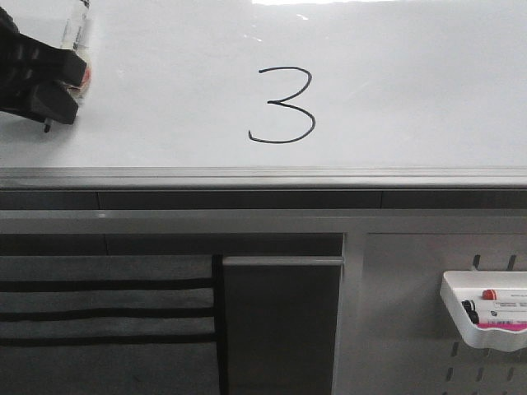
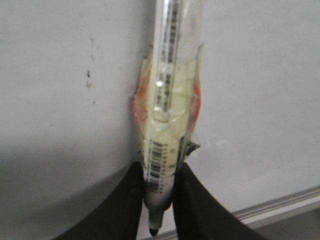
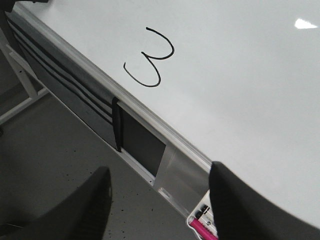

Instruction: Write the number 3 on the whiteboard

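A thin black number 3 (image 1: pixel 282 105) is drawn near the middle of the glossy whiteboard (image 1: pixel 412 74); it also shows in the right wrist view (image 3: pixel 150 57). My left gripper (image 1: pixel 45 86) is at the board's far left, shut on a taped marker (image 2: pixel 162 130) whose black tip (image 2: pixel 153 231) points down near the board's grey edge rail (image 2: pixel 280 204). The tip hangs off to the left of the digit, apart from it. My right gripper (image 3: pixel 159 200) is open and empty, off the board, over the floor.
A grey edge rail (image 1: pixel 263 177) runs along the board's near side. Below it are a grey cabinet front (image 1: pixel 280 321) and a perforated panel with a white tray (image 1: pixel 486 317) holding markers, also in the right wrist view (image 3: pixel 202 225).
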`<action>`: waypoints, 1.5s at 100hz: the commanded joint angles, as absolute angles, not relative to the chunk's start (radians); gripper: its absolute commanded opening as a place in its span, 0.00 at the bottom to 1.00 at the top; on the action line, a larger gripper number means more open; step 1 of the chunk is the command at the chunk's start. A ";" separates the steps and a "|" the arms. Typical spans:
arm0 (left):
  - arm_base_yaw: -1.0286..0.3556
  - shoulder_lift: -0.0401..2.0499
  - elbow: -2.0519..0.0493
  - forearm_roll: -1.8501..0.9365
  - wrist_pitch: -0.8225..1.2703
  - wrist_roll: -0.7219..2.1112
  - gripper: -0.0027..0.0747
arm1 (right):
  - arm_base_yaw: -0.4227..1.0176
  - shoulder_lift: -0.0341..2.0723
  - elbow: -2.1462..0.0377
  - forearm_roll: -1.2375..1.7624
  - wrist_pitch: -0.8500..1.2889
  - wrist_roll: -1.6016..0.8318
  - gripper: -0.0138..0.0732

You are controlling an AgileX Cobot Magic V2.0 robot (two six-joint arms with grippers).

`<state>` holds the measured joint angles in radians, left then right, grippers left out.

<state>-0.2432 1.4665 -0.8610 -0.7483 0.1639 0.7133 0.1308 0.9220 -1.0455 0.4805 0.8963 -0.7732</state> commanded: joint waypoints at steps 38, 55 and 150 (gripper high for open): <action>-0.247 1.171 -0.888 -0.493 0.435 0.577 0.59 | 0.125 0.893 -1.089 0.088 1.069 -0.128 0.59; -0.247 0.986 -0.885 -0.049 0.608 0.144 0.58 | 0.125 0.815 -0.998 0.098 0.920 -0.027 0.57; -0.247 0.537 -0.525 0.060 0.207 -0.006 0.01 | 0.125 0.473 -0.648 0.129 0.514 -0.020 0.08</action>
